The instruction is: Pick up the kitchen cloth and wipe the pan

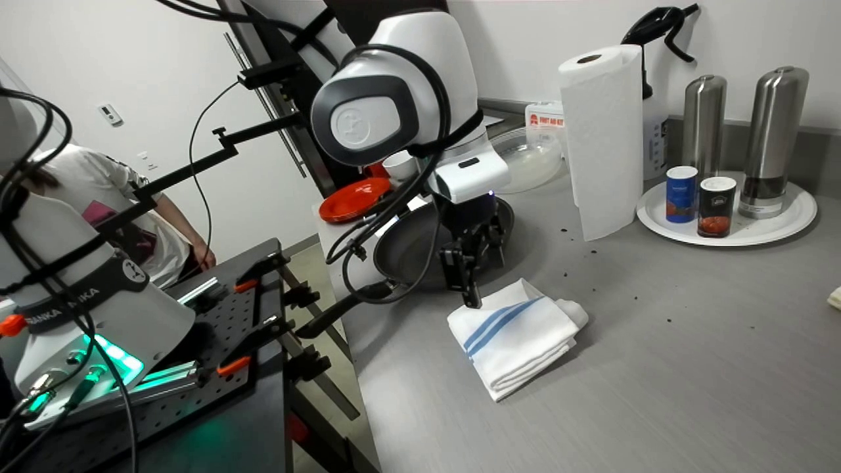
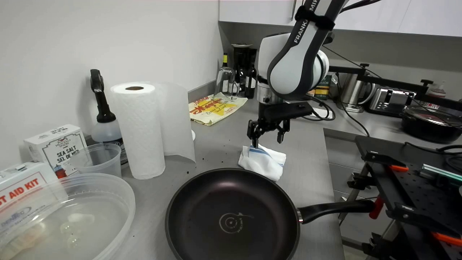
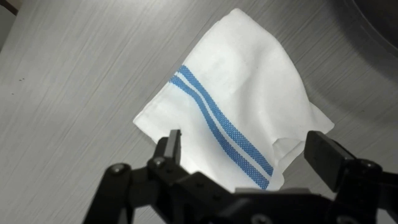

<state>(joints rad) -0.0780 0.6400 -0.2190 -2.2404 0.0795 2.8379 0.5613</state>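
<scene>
In an exterior view, on the counter [image 1: 657, 394]: well to the right of the pan [image 1: 407, 246], a plate [image 1: 762, 231] bearing two mills [image 1: 777, 138], a blue shaker [image 1: 681, 197] and a dark shaker [image 1: 715, 210]. Behind the pan, a clear tub [image 1: 545, 172], partly covered by the arm [image 1: 433, 39], with contents difficult to distinguish. In front of the pan, near but apart, the folded cloth [image 1: 516, 332], below the gripper [image 1: 485, 282].

In an exterior view, to the left of the pan: the tub, cut off at the bottom, with pale shapes [image 2: 81, 218] inside or behind, not clear which. Farther from the pan on this side, a cup [image 2: 104, 162] and a salt box [image 2: 56, 151]. Far behind the pan to the right, a lidded pot [image 2: 431, 128], with inside hard to make out. Just behind the pan, the cloth, with a fingertip [image 2: 255, 143] at its far edge; touching or only above, impossible to tell. Also cut off at the bottom: the pan.

In the wrist view: the gripper with fingers [image 3: 171, 147] wide apart, and below, near the pan, the cloth. Partly hidden by the gripper: the cloth. Mostly cut off, in the corner: the pan.
</scene>
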